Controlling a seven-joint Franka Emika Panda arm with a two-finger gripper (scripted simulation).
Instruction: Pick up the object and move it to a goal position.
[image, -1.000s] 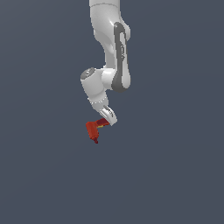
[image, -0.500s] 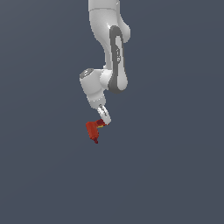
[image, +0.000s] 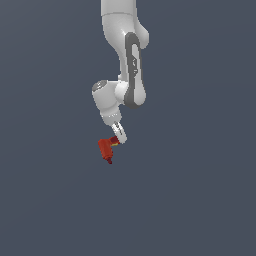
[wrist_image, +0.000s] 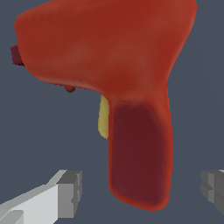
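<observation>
The object is a small red drill-like item (image: 105, 148) with a narrow dark-red tip pointing down and a yellow-green spot near its handle. In the wrist view it (wrist_image: 118, 57) fills the picture, with a darker red handle and a yellow trigger. My white gripper (image: 118, 138) reaches the item's handle end from the exterior view's right. In the wrist view the gripper (wrist_image: 142, 189) is open, with one finger on each side of the handle. There are visible gaps between the fingers (wrist_image: 70, 191) and the handle.
The white arm (image: 127, 65) comes down from above. Around it there is only a plain dark grey ground (image: 200, 200).
The gripper has shifted a little to the exterior view's left and slightly down, closer to the red item. The item has not moved.
</observation>
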